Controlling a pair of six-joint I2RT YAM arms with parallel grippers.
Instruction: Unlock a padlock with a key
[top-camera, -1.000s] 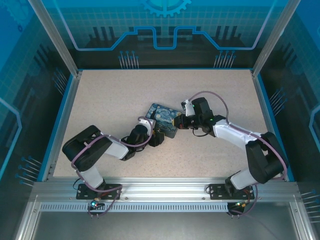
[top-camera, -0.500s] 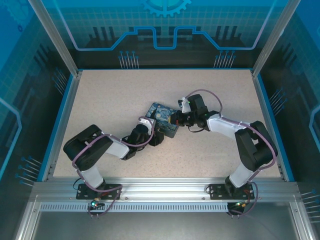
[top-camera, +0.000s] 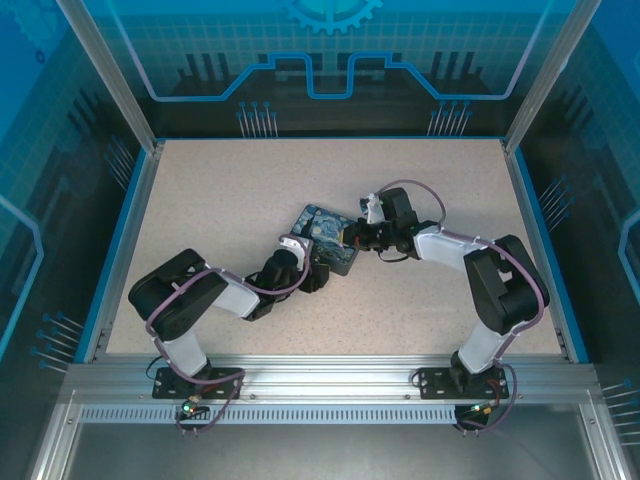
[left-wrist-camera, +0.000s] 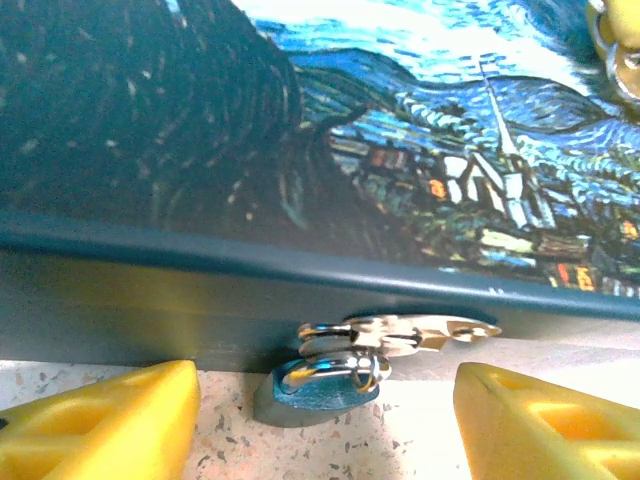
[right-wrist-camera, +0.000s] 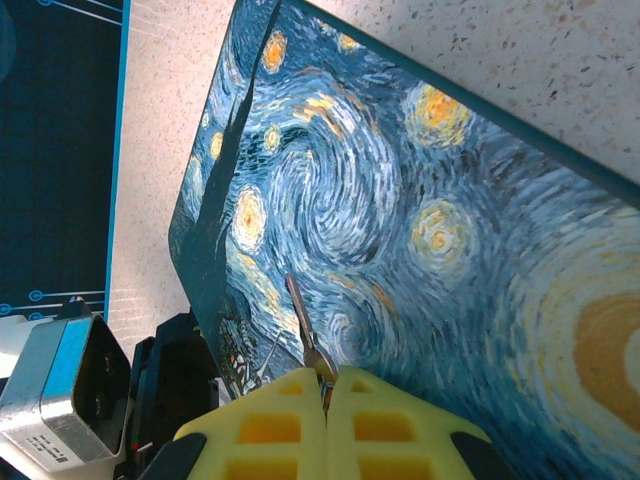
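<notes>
The little blue padlock (left-wrist-camera: 315, 392) hangs on the front of the painted tin (left-wrist-camera: 200, 150). The left gripper (left-wrist-camera: 322, 425) has its yellow fingers wide apart, one on each side of the padlock. The right gripper (right-wrist-camera: 327, 388) is squeezed tight on the thin key (right-wrist-camera: 303, 325), over the tin's lid.

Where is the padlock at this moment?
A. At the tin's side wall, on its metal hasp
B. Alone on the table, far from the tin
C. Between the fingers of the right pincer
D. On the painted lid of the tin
A: the left wrist view shows the padlock hooked on the hasp at the side wall of the tin, with its body down on the table.
</notes>
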